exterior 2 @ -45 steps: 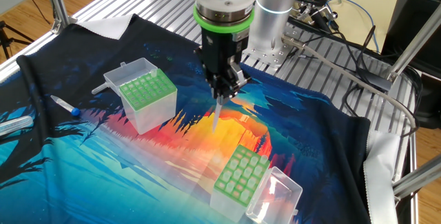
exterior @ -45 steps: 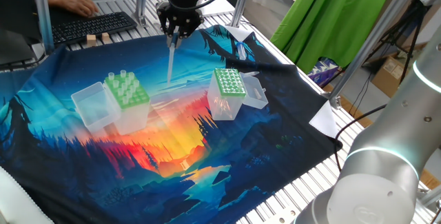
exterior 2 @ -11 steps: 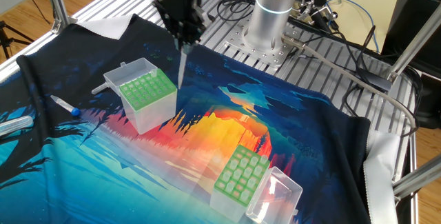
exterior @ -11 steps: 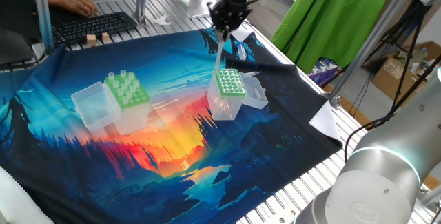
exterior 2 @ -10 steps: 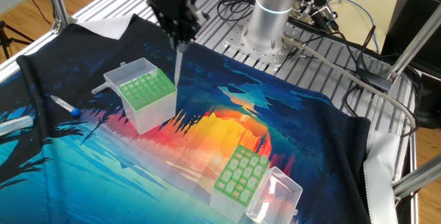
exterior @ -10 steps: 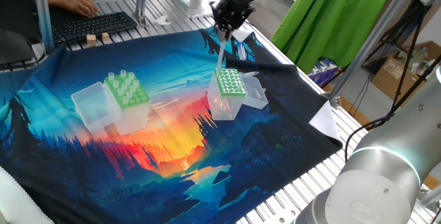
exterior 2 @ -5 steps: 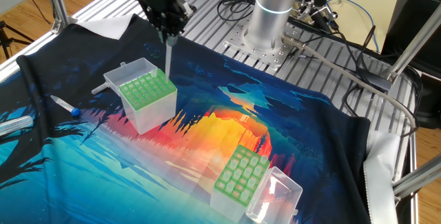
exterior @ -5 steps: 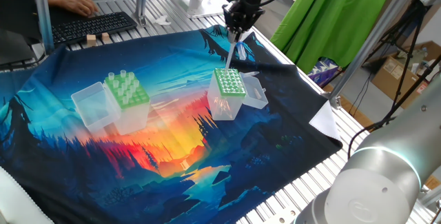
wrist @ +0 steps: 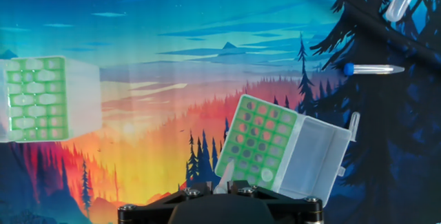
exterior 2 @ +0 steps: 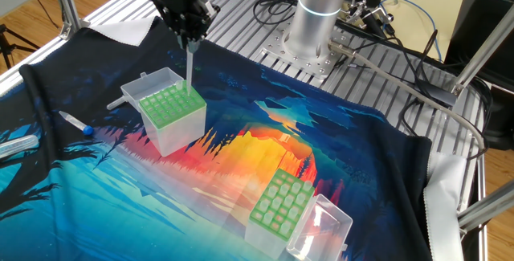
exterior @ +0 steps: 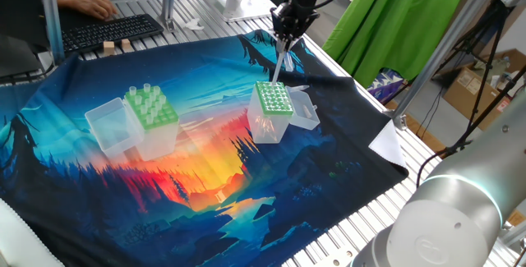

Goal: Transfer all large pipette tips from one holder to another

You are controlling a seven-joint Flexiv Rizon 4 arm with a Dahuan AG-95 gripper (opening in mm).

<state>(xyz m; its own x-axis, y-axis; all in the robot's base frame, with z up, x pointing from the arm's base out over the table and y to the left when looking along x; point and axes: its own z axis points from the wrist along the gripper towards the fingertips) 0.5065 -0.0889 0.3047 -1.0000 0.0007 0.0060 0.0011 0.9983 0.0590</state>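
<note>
While the end effector [exterior 2: 189,44] stays clamped on one large pipette tip [exterior 2: 189,67], that tip hangs upright just above the dark-green holder [exterior 2: 170,105]; the light-green holder [exterior: 150,106] stands well apart.

The narrower box [exterior 2: 172,116] was the landmark. Its green top [wrist: 260,147] stood uncovered, and its open lid [wrist: 314,157] lay to one side, blocking that side. A capped tube [wrist: 373,68] lay on the cloth near the lid side. Toward the wide-holed box [wrist: 43,99] the cloth [wrist: 172,79] was bare.
</note>
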